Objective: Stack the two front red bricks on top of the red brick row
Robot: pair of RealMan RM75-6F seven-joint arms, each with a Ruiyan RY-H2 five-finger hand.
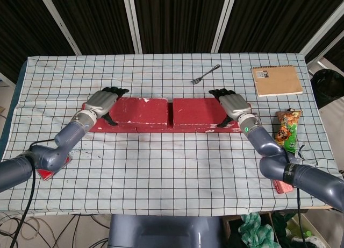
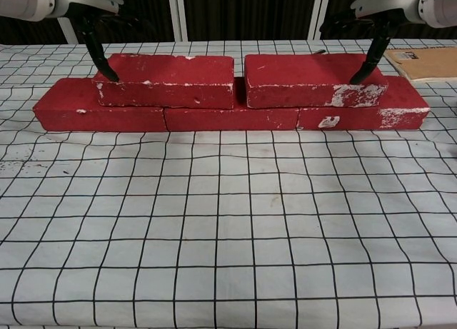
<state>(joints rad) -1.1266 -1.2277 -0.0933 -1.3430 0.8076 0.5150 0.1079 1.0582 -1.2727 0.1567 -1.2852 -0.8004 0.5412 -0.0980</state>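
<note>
- head view: a surface [image 1: 161, 167] under a black-gridded white cloth carries a red brick row [image 1: 161, 127] across its middle, running left to right.
- head view: two more red bricks lie on top of that row, the left upper brick [image 1: 141, 110] and the right upper brick [image 1: 198, 111], end to end with a thin gap between them.
- head view: the left hand [image 1: 100, 102] sits over the outer left end of the left upper brick, dark fingers spread and pointing mostly sideways, only the thumb down, holding nothing.
- head view: the right hand [image 1: 233, 104] sits over the outer right end of the right upper brick, fingers apart; whether it presses the brick cannot be told here.
- head view: a fork [image 1: 205, 74] lies toward the far edge, a brown notebook [image 1: 277, 80] near the far right corner, a snack packet [image 1: 286, 129] by the right edge.
- chest view: the bottom row [image 2: 228, 113] shows three bricks in line, the two upper ones resting on it, white-scuffed.
- chest view: the left hand [image 2: 91, 16] hangs at the top left corner of the left upper brick [image 2: 168, 79], one fingertip at its end, grasping nothing.
- chest view: the right hand [image 2: 371, 26] has fingers spread, one fingertip down on the top of the right upper brick [image 2: 314, 79] near its right end.
</note>
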